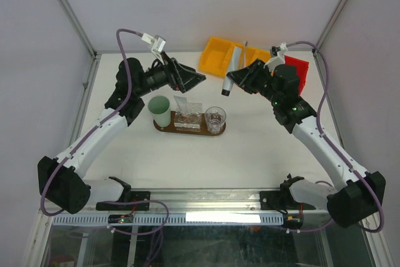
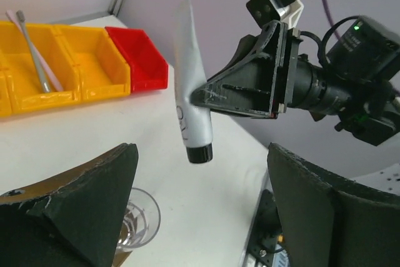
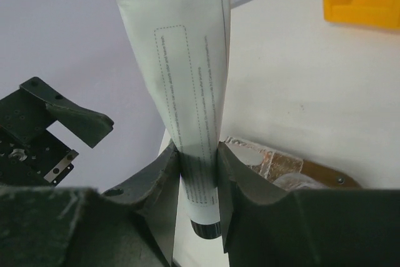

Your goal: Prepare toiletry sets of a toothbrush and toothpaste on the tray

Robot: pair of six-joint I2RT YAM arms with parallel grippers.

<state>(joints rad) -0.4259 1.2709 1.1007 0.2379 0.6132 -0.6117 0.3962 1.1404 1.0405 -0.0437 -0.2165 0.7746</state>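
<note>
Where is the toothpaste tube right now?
The tube hangs cap-down in the right gripper, right of centre in the top view, in the air between the yellow bin and the tray.

The left arm reaches out over the table, and the left gripper (image 1: 199, 79) points to the right with its fingers wide apart. The right arm bends in to face it. The right gripper (image 1: 232, 80) squeezes a white toothpaste tube (image 1: 234, 60), cap down.
</note>
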